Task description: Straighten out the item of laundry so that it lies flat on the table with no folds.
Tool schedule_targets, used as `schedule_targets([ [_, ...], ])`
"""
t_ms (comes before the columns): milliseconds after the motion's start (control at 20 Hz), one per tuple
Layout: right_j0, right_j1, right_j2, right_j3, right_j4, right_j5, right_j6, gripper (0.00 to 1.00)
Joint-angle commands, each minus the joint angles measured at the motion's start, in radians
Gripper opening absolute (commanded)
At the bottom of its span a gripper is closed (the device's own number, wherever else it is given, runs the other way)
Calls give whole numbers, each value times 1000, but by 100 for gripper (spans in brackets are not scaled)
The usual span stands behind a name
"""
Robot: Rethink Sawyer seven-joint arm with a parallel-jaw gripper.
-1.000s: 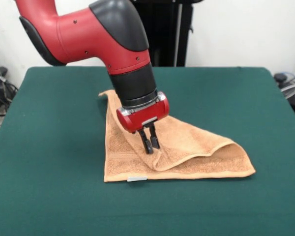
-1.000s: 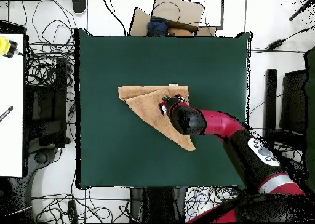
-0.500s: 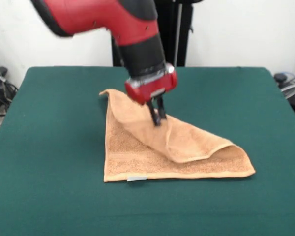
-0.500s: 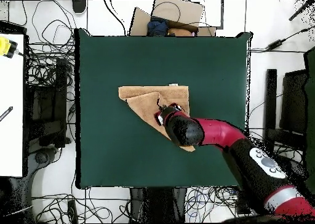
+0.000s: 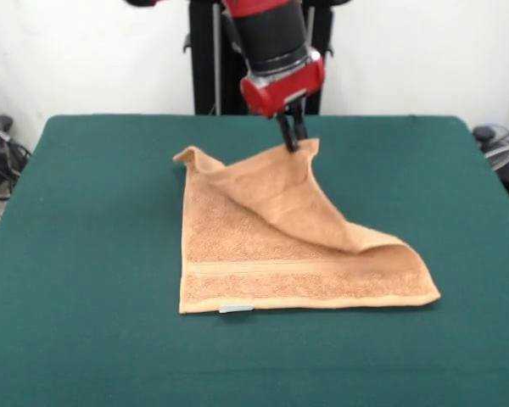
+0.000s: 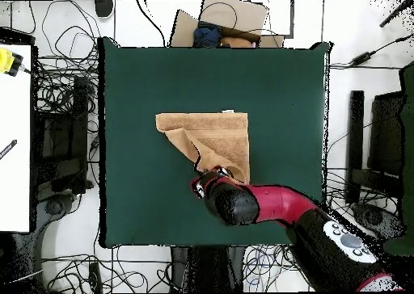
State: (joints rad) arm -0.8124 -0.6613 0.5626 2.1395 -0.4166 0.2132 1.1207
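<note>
Towel (image 5: 271, 254) mid-table (image 5: 85, 254), one corner lifted.
Gripper (image 5: 292, 136) clenched on the towel's raised corner; a flap drapes diagonally from it over the flat part. Small tag (image 5: 236, 309) at near edge.

In the overhead view a cardboard box (image 6: 230, 18) lies on the floor at 12 o'clock. Tangled cables (image 6: 58, 73) are at 9 o'clock, beside a white desk (image 6: 14, 137) carrying a yellow tool (image 6: 8, 60).

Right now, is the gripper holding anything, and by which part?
Yes: the gripper is pinching the towel by the corner of its folded-over flap, lifted toward the table's far side.
</note>
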Motion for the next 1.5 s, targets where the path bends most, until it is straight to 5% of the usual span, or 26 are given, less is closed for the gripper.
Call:
schedule_targets([
  [50, 8, -15, -75, 173, 6, -121, 276, 0],
  [350, 41, -52, -134, 302, -19, -229, 288, 0],
  [1000, 250, 214, -530, 414, -150, -782, 305, 0],
  [1500, 384, 668, -685, 235, -144, -1178, 304, 0],
])
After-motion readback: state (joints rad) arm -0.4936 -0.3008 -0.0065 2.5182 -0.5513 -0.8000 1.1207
